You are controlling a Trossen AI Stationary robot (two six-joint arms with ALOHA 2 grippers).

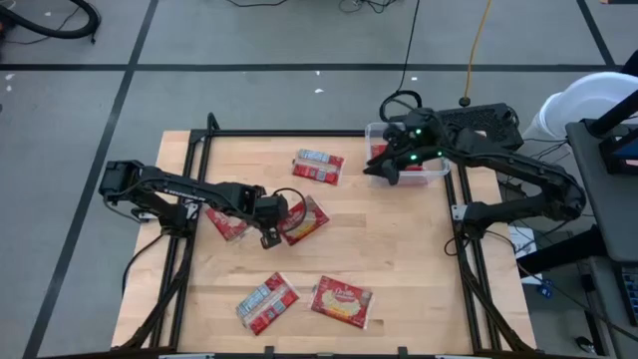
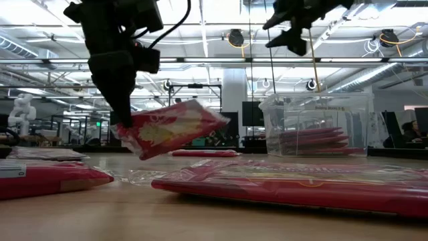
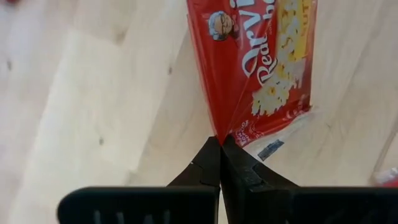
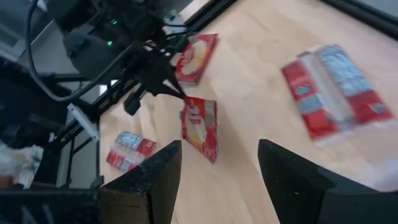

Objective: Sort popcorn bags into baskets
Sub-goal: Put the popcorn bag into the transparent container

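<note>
While the right claw (image 1: 379,172) hangs released, the left claw (image 1: 273,231) (mid-table) pinches a popcorn bag's (image 1: 302,221) edge.

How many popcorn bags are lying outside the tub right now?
5: flat red popcorn packets, one pinched in the left gripper mid-table, one beside the left arm, one near the clear plastic tub, two at the near edge. More are stacked inside the tub.
</note>
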